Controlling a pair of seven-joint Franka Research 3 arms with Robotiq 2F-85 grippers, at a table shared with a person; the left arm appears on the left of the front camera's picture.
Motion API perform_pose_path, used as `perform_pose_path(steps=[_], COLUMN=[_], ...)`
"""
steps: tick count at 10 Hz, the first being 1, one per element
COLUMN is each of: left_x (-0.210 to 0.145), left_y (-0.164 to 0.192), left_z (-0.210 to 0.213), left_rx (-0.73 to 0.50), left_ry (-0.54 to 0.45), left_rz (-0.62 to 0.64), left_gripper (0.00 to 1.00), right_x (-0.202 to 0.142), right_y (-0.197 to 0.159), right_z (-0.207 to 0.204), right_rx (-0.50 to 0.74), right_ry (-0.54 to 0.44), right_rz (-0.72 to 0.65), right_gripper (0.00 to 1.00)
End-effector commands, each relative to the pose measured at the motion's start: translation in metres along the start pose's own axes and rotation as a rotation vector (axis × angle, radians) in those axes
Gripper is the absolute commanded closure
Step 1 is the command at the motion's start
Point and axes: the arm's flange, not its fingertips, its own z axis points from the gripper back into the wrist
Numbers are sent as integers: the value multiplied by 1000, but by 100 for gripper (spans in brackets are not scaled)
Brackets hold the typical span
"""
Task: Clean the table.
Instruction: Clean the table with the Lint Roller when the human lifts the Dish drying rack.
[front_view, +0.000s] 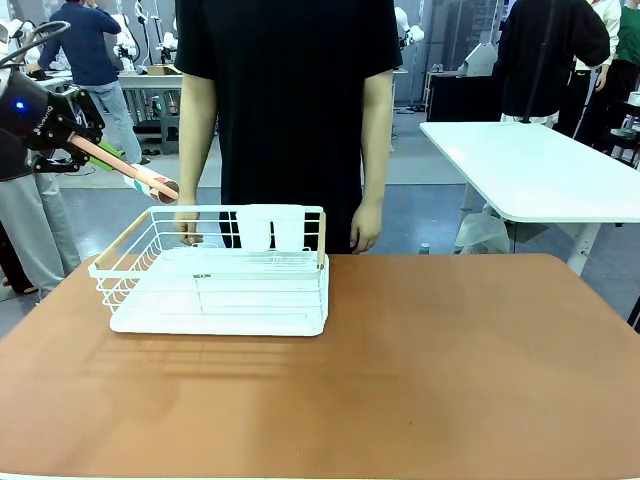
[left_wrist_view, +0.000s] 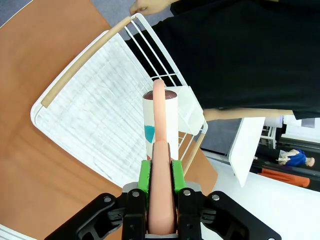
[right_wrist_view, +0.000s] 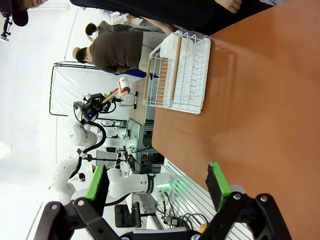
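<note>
One lint roller (left_wrist_view: 161, 120), pink handle pinched in our left fingers (left_wrist_view: 146, 175), long axis slanting down toward the wire rack (front_view: 220, 290); the bench (front_view: 420, 370) lies below, bare rightward; our right fingers (right_wrist_view: 217, 181) hang spread, empty.

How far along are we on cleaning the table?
Done: the table looks free of debris. In hand: left gripper shut on the lint roller, aloft at the white rack's far corner. Left: roller likely stays in the left gripper; right gripper idle, open.
</note>
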Motion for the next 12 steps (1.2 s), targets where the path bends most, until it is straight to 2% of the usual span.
perform_pose_path(steps=[1, 12], left_x=[-1, -1], left_y=[-1, -1], left_z=[0, 0], left_rx=[1, 1], left_ry=[-4, -4], left_rz=[6, 6], left_gripper=[96, 96], right_x=[1, 1], right_y=[2, 2], right_z=[0, 0], right_rx=[20, 20], right_ry=[-4, -4], right_rz=[23, 23], right_gripper=[0, 0])
